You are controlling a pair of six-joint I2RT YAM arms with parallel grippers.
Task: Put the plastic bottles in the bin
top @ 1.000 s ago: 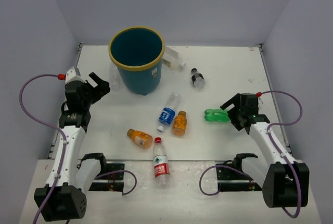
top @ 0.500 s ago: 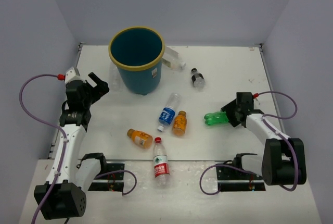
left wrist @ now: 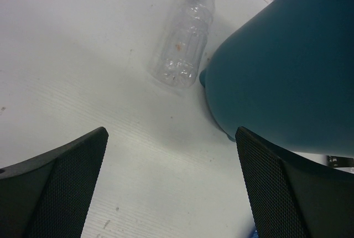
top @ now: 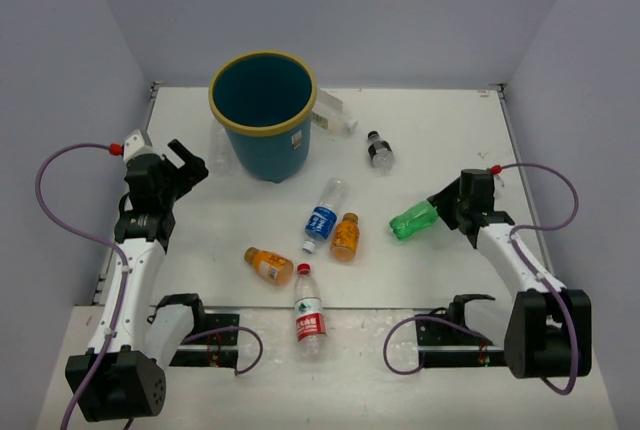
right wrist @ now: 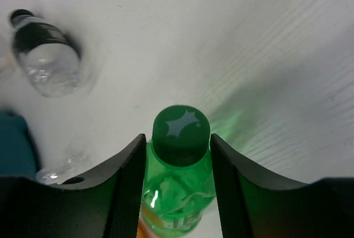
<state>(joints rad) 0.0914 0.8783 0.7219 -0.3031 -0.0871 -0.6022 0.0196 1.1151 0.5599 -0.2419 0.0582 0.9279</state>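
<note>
My right gripper [top: 441, 208] is shut on the green bottle [top: 412, 220] at the table's right. In the right wrist view the fingers clamp its neck just below the green cap [right wrist: 181, 130]. The teal bin [top: 270, 150] with a yellow rim stands at the back left. My left gripper [top: 186, 162] hangs open left of the bin, nothing between its fingers [left wrist: 66, 177]. A plain clear bottle [left wrist: 185, 44] lies beside the bin wall [left wrist: 287, 72]. A blue-labelled bottle [top: 325, 212] and two orange bottles [top: 345, 237] [top: 268, 265] lie mid-table, and a red-labelled bottle [top: 309, 315] lies across the table's front edge.
A dark-capped bottle [top: 378, 150] lies right of the bin, also showing in the right wrist view as a dark-capped bottle [right wrist: 44, 55]. Another clear bottle [top: 335, 115] lies behind the bin. Grey walls close the table on three sides.
My right gripper has closed on the green bottle and turned it from lying level to slanting up toward the right. The left arm has stayed put.
</note>
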